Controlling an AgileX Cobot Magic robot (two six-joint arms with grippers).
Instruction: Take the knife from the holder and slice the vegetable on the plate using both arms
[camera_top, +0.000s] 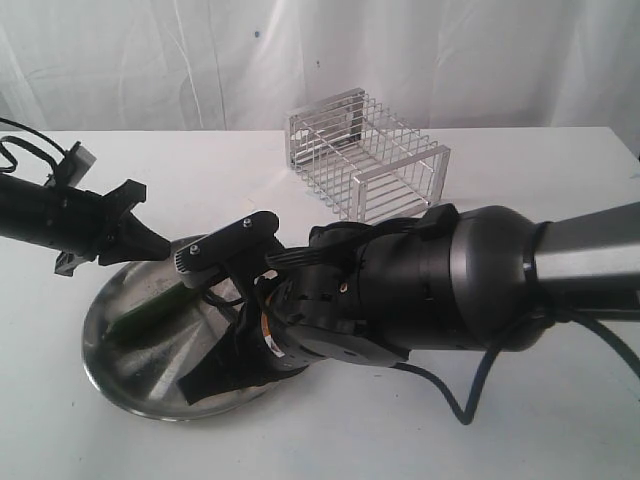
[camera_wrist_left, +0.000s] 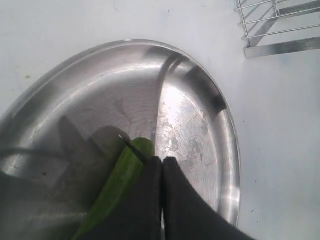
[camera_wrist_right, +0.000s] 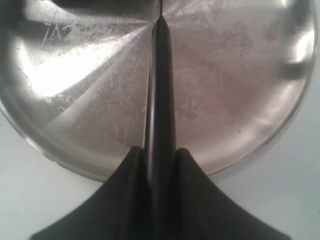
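The round steel plate (camera_top: 110, 365) lies at the front left. On it rests the green vegetable (camera_wrist_left: 122, 177), also seen as a green strip in the exterior view (camera_top: 150, 310). My left gripper (camera_wrist_left: 162, 161) is shut, nothing between its jaws, with its tips in the air above the plate. My right gripper (camera_wrist_right: 161, 152) is shut on the knife (camera_wrist_right: 161, 90), its dark blade reaching out edge-on over the plate's centre (camera_wrist_right: 240, 75). The knife's thin tip (camera_wrist_left: 132, 148) lies across the end of the vegetable, just ahead of the left fingertips. The wire holder (camera_top: 370, 155) stands behind the plate.
The bulky right arm (camera_top: 450, 280) crosses the front of the table from the right and hides much of the plate, with its cable (camera_top: 470, 400) trailing below. The left arm (camera_top: 60, 215) comes in from the left edge. White cloth covers the table and backdrop.
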